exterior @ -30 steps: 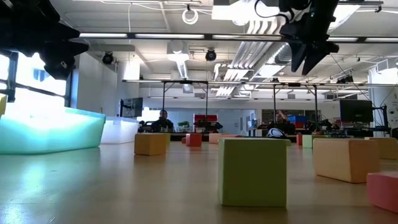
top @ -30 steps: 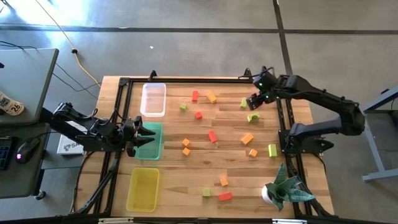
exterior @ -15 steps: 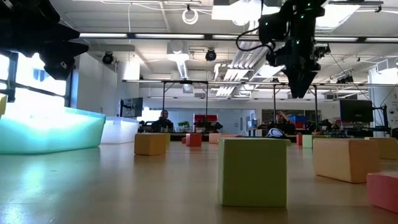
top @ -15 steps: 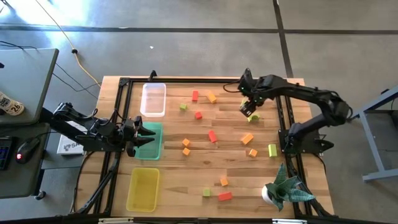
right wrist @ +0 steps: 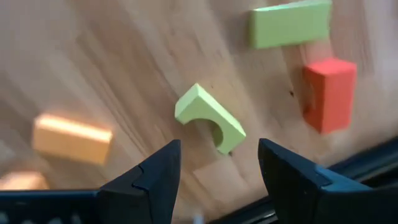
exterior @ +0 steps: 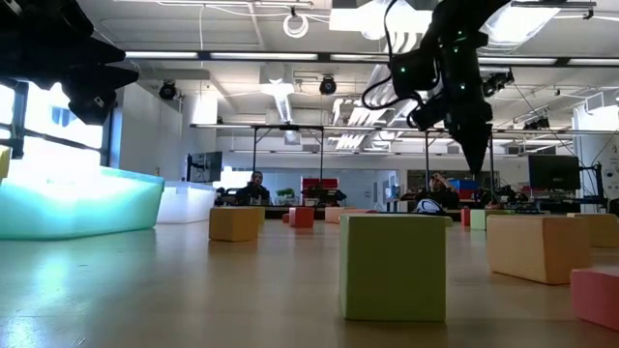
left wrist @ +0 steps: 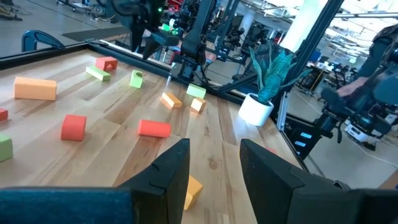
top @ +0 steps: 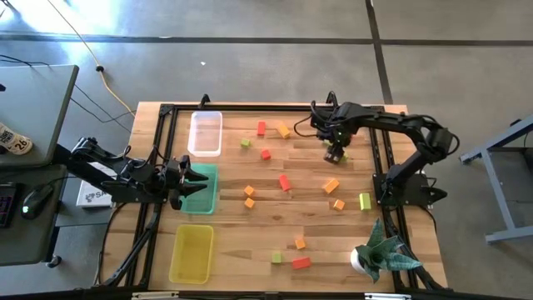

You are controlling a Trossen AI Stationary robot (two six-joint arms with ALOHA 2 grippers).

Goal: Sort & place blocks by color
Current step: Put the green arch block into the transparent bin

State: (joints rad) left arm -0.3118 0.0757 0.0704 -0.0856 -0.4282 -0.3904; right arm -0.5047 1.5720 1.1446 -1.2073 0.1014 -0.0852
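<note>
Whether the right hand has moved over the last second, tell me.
Yes. In the high view the right hand moved down the picture, off the table's back right frame rail, over the arched green block.

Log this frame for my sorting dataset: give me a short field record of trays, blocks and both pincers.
trays: clear tray, green tray and yellow tray, all along the table's left side
blocks: red, orange and yellow-green blocks scattered on the wood; none visible in the clear or yellow tray
left pincer: open, empty, over the green tray
right pincer: open, empty, above the green arch block
near arch: green bar, red block
</note>
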